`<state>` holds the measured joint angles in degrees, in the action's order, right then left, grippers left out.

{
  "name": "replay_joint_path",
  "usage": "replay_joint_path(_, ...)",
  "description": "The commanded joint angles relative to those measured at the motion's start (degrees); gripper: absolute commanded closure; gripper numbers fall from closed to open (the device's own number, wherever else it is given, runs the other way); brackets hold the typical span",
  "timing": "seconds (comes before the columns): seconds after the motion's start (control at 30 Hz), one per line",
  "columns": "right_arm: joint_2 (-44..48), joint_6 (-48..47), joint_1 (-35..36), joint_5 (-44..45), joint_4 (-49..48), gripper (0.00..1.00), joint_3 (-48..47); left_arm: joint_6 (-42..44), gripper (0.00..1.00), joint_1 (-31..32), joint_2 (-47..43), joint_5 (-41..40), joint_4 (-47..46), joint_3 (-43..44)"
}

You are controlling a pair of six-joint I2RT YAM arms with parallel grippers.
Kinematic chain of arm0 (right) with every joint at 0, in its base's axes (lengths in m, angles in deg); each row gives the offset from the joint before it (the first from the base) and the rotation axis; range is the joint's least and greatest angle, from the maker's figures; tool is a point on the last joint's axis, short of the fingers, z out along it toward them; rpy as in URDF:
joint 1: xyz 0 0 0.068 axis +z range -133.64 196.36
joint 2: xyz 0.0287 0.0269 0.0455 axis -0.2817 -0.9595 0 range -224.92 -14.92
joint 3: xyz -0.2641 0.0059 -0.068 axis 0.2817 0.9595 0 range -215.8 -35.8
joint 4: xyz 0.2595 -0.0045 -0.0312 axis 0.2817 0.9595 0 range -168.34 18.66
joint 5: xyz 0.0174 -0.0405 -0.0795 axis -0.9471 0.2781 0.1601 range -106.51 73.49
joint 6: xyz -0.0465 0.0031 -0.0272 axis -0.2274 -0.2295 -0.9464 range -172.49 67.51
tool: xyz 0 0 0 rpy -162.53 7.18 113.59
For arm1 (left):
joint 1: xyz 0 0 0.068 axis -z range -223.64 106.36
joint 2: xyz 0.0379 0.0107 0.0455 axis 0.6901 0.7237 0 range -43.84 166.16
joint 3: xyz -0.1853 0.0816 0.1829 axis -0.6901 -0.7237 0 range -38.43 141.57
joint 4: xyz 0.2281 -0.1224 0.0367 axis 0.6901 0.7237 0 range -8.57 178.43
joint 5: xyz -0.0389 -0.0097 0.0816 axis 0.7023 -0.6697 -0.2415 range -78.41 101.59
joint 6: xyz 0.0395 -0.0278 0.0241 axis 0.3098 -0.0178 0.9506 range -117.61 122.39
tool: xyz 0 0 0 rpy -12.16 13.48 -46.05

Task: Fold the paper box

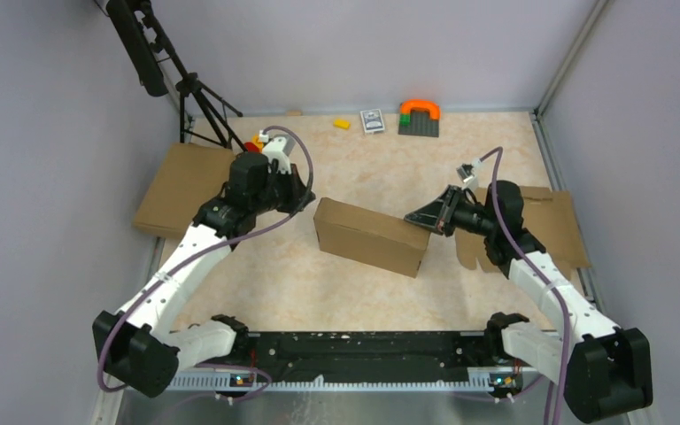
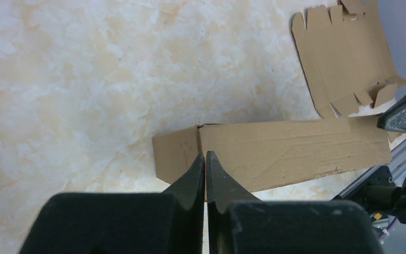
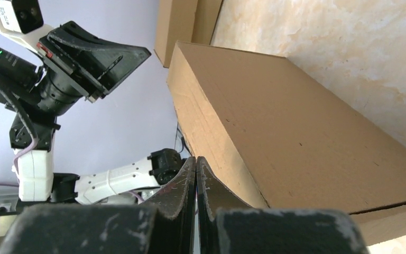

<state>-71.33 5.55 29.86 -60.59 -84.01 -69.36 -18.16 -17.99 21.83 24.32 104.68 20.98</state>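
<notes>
Paper box [image 1: 370, 237] sits folded up on the desk [image 1: 390, 164], left hand [image 2: 205, 159] and right hand [image 3: 195, 161] both pinched shut and empty at its ends, probably just to square it up.

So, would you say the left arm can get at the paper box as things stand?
Probably yes: the left pincer, shut, sits right at one end of the paper box, with nothing between them.

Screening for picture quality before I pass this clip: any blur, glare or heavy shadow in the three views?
Top external: even light, sharp, faint shadow beside the paper box, no glare. Left wrist: table and box sharp; the shut left pincer is dark and slightly soft. Right wrist: box surface crisp; the shut right pincer is near the lens and a little soft.
</notes>
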Motion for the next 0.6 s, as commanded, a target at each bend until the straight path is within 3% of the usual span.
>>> replay_joint_path(0.0, 0.7, -2.0, 0.4, -0.7, 0.6, 1.00, -0.3, -1.7, 1.00, -2.6, -1.6, 5.4, -4.0, -2.7)
replay_joint_path(0.27, -0.6, -4.2, 0.3, 1.9, 0.3, 1.00, 3.5, -2.7, 1.00, -2.7, 1.9, 12.9, -6.6, -6.8)
replay_joint_path(0.43, -0.7, -6.3, 0.2, 2.4, 2.9, 1.00, 0.5, -1.0, 1.00, -2.6, 2.1, 9.4, -2.8, -6.1)
replay_joint_path(0.57, 0.6, -12.7, 0.3, 4.0, 11.8, 1.00, -5.4, 0.0, 1.00, -2.6, -1.2, 6.0, 0.3, -4.4)
